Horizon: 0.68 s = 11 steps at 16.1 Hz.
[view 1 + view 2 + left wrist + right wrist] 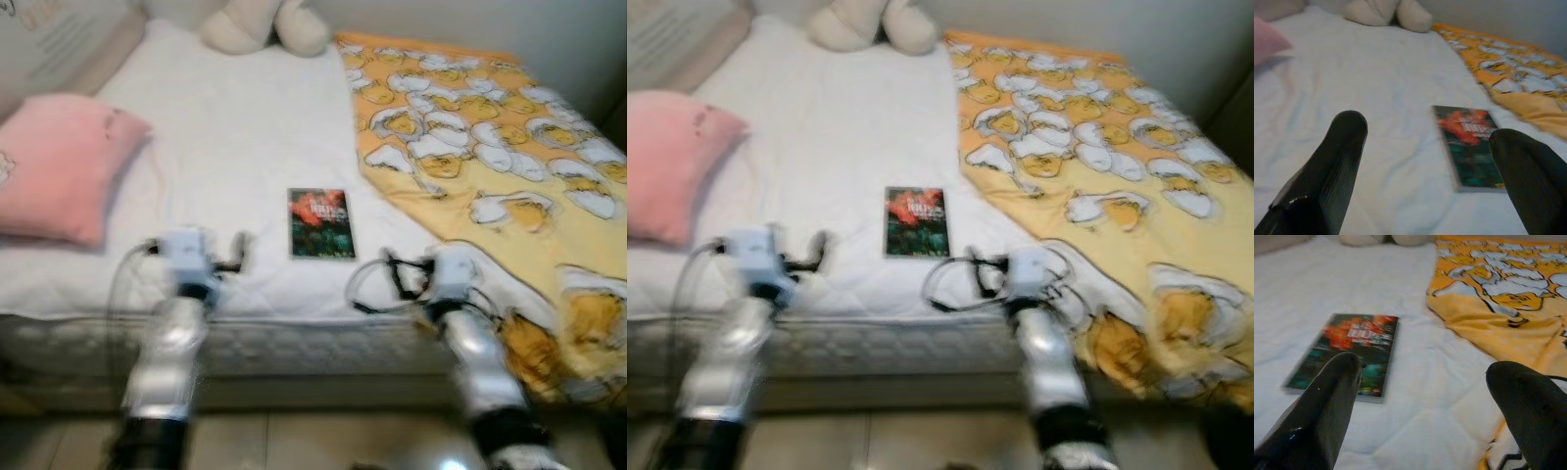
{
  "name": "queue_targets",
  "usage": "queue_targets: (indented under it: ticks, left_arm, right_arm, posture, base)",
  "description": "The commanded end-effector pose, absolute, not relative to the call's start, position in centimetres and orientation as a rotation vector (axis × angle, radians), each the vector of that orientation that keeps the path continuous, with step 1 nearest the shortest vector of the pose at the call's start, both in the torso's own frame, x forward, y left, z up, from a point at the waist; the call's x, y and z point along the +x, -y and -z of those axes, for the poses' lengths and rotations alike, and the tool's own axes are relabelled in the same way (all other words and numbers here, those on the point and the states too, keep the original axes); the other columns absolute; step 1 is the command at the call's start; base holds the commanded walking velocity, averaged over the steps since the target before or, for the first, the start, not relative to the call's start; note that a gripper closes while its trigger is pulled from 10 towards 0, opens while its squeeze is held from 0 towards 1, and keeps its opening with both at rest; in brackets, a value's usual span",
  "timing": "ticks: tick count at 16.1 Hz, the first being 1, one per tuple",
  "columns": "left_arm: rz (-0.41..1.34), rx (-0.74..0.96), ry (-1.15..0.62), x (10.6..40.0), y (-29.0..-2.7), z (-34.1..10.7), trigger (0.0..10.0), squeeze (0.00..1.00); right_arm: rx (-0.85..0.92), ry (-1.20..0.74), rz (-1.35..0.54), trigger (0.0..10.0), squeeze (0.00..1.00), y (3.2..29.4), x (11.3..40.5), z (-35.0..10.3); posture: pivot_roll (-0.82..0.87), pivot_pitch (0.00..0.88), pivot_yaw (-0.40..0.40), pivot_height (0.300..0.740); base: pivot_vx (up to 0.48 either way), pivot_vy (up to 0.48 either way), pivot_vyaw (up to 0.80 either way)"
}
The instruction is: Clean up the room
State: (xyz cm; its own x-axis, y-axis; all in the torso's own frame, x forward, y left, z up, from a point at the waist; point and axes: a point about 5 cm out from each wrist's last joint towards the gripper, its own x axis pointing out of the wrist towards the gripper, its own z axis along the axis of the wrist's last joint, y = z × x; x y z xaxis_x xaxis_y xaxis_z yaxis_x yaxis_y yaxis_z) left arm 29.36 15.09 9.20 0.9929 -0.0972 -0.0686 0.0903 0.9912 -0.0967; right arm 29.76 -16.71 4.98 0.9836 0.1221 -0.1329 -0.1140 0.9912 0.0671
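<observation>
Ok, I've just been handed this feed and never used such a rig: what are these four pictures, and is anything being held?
It is a walking robot with two silver arms. The two wide pictures come from its head, looking down at a bed. The other two look along each claw's black fingers. The left claw and right claw are both open and hold nothing. On the white sheet lies a book, between the arms. A pink pillow sits on the robot's left, a yellow blanket on its right, a plush toy at the far end.

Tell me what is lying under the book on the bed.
The book lies flat on the white quilted bedcover, beside the yellow blanket without touching it. Whatever lies directly beneath the book is covered and cannot be seen.
</observation>
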Motion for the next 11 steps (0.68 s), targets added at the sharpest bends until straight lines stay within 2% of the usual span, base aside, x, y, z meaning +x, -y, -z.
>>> queue_targets:
  ticks: [1, 8, 11]
  left_arm:
    - [0.078, -0.077, -0.061, 29.4, -16.0, -9.3, 10.0, 0.00]
    - [0.044, -0.067, -0.051, 29.9, -16.8, -9.6, 10.0, 0.00]
    - [-0.020, -0.028, -0.072, 29.9, -17.8, -9.3, 10.0, 0.00]
  right_arm:
    - [0.069, -0.109, -0.137, 10.0, 0.00, 16.0, 30.2, -5.7]
    - [0.056, -0.096, -0.152, 10.0, 0.00, 15.7, 30.5, -6.0]
    - [0.054, -0.106, -0.164, 10.0, 0.00, 15.5, 30.3, -5.8]
  posture:
    - [0.03, 0.000, -0.079, 0.740]
    - [0.03, 0.000, -0.089, 0.740]
    - [0.04, 0.000, -0.094, 0.740]
  base:
    - [0.345, -0.311, 0.00]
    - [0.390, -0.274, 0.00]
    - [0.460, 0.000, 0.00]
